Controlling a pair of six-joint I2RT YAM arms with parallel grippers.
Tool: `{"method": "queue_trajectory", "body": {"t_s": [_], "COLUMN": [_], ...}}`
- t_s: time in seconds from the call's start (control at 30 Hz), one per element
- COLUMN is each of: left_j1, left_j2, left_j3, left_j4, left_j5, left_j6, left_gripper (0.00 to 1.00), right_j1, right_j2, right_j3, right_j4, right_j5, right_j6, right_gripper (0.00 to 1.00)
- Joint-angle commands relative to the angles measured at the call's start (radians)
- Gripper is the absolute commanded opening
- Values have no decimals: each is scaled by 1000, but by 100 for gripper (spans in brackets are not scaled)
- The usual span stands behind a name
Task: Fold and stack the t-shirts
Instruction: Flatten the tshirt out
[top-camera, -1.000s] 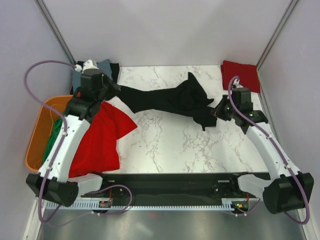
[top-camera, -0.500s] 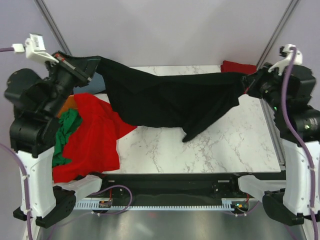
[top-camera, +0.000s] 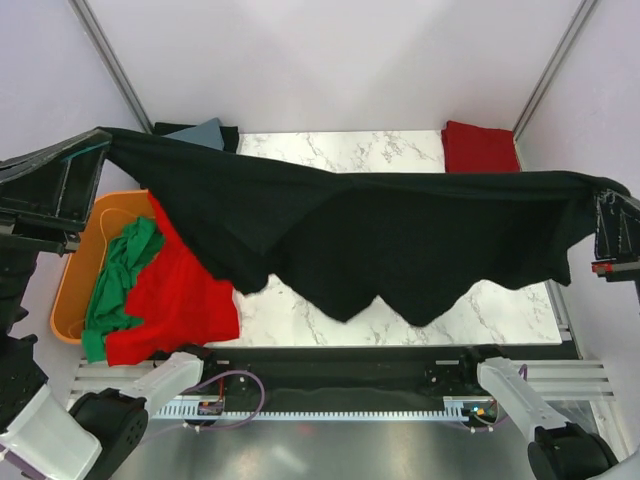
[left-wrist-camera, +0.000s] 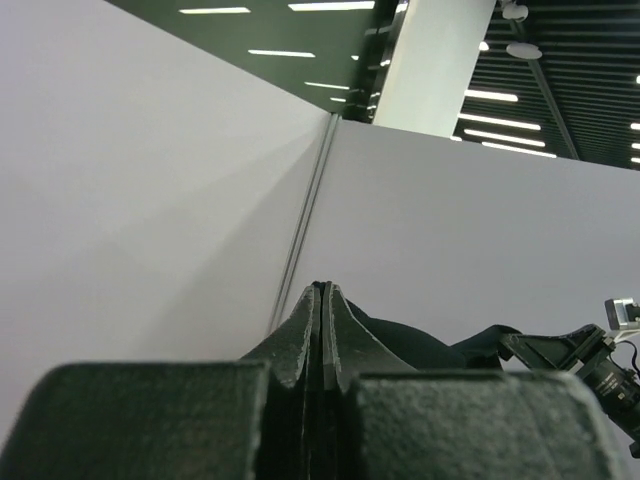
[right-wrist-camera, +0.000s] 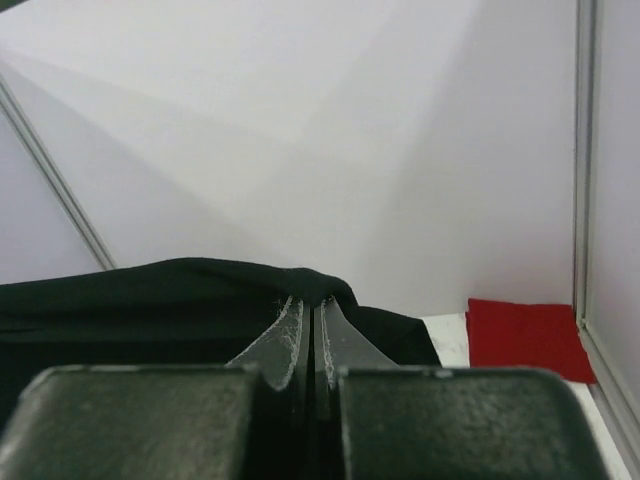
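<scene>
The black shirt (top-camera: 400, 235) hangs spread in the air above the table (top-camera: 350, 150), stretched from left to right between the two raised arms. Its top edge runs almost straight across the top view. Its lower edge sags in uneven points toward the near side of the table.

The left fingers (left-wrist-camera: 300, 345) are pressed tight together on the shirt's left end, with black cloth pinched between them. The right fingers (right-wrist-camera: 283, 340) are likewise clamped on the right end, where the cloth bunches over their tips. From above, the left end sits high over the tub (top-camera: 68, 290) and the right end sits out past the table's right edge.

A red shirt (top-camera: 185, 290) lies rumpled at the table's near left, its far part hidden under the hanging black cloth. Just beside it, a green shirt (top-camera: 118, 272) spills out of the orange tub.

At the far left corner a grey-blue shirt (top-camera: 205, 133) rests on something dark, perhaps another black shirt, though most of it is hidden. A folded red shirt (top-camera: 480, 148) lies flat at the far right corner.
</scene>
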Motion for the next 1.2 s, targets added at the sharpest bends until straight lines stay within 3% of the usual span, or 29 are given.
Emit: {"method": "queue_trajectory", "body": {"t_s": [0.0, 0.2, 0.33, 0.37, 0.43, 0.47, 0.5, 0.53, 0.57, 0.6, 0.7, 0.87, 0.97, 1.03, 1.17], "left_j1": [5, 3, 11, 14, 61, 84, 106, 133, 137, 134, 97, 51, -24, -76, -171], "left_j2": [30, 180, 358, 471, 611, 686, 849, 921, 977, 1031, 971, 750, 614, 560, 481], "left_j3": [-1, -87, -138, -142, -126, -92, -46, 59, 107, 130, -28, -354, -607, -813, -1087], "left_j4": [97, 90, 22, 7, -25, -115, -166, -244, -313, -391, -330, -259, -185, -77, 146], "left_j5": [-2, -134, -318, -336, -311, -251, -172, -34, -2, 12, -39, -85, -136, -123, -79], "left_j6": [44, 38, 96, 118, 103, 80, 48, 35, 29, 50, 84, 90, 72, 29, -69], "left_gripper": [2, 2, 2, 2, 20, 46, 61, 72, 83, 84, 87, 85, 85, 85, 85], "right_j1": [2, 0, -4, -14, -56, -73, -84, -86, -86, -86, -86, -86, -86, -84, -77], "right_j2": [27, 209, 514, 581, 802, 873, 987, 1022, 1033, 987, 811, 635, 512, 444, 412], "right_j3": [-20, -123, -162, -143, -90, -8, 40, 82, 96, 55, -224, -605, -845, -942, -1111], "right_j4": [24, -43, -48, -42, -55, -98, -133, -166, -190, -165, 4, 107, 213, 263, 326], "right_j5": [114, 236, 356, 347, 274, 232, 206, 198, 192, 188, 180, 73, -73, -163, -257], "right_j6": [-40, 48, 80, 74, 69, 71, 78, 83, 83, 83, 74, 81, 108, 140, 166], "right_gripper": [0, 0, 0, 0, 4, 20, 76, 89, 95, 98, 98, 98, 98, 98, 98]}}
